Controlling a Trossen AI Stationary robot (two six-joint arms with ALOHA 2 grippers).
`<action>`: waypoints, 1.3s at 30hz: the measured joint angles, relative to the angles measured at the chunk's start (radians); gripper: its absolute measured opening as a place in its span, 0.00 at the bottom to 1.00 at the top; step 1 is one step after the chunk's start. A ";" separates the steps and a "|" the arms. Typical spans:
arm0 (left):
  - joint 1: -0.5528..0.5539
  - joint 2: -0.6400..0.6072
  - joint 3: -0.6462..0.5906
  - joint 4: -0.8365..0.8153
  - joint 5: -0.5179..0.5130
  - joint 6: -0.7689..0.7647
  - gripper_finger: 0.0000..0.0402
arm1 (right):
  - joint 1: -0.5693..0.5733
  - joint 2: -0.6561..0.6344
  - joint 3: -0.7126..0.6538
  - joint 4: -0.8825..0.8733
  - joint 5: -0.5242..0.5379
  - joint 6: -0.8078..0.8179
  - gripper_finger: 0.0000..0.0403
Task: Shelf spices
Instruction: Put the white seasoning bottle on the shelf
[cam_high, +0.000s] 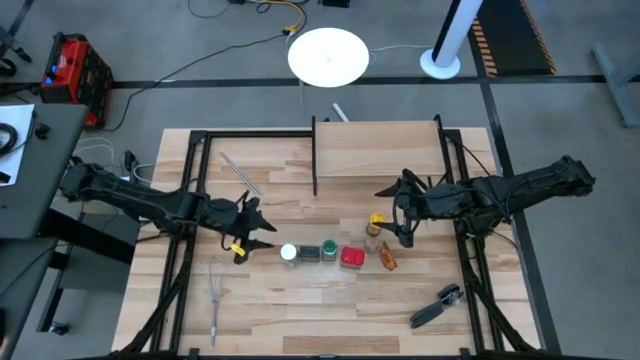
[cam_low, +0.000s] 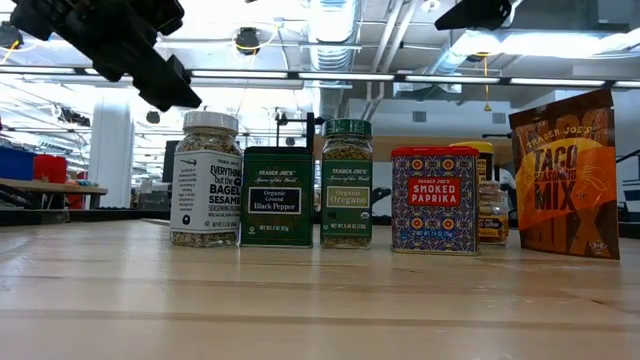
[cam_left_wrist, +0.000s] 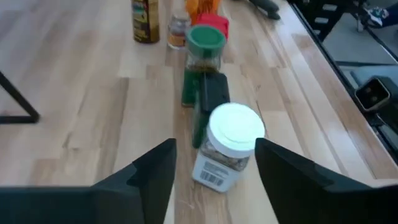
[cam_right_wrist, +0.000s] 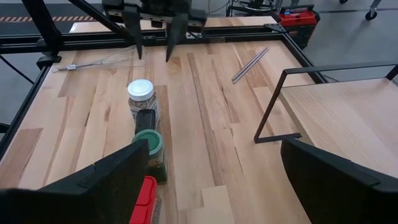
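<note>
Six spice jars (cam_high: 335, 253) stand in a row across the counter's (cam_high: 300, 310) middle. Left jaws (cam_high: 250, 232), open and empty, sit nearest the white-capped jar (cam_high: 289, 254), which stands upright just ahead. Right jaws (cam_high: 400, 212) are wide open, holding nothing.

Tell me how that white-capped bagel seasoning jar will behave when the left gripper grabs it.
The white-capped jar looks rigid with smooth flat sides, so it may slip or twist between the fingers. It stands taller than wide, close beside the black pepper tin, so an off-centre push would probably tip it or nudge that tin.

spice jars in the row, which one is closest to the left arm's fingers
The white-capped bagel sesame jar, at the row's end, right ahead of the open left fingers; the black pepper tin and green-capped oregano jar sit beyond it.
</note>
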 joint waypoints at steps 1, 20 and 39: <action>-0.007 0.011 0.000 0.016 0.000 0.011 0.57 | 0.000 0.000 0.000 0.000 0.000 0.000 0.91; -0.057 0.273 0.000 0.288 -0.011 0.070 0.63 | 0.009 0.000 0.000 -0.117 -0.063 0.078 0.91; -0.058 0.354 0.000 0.323 0.020 0.101 0.63 | 0.089 0.000 0.000 -0.117 -0.069 0.088 0.91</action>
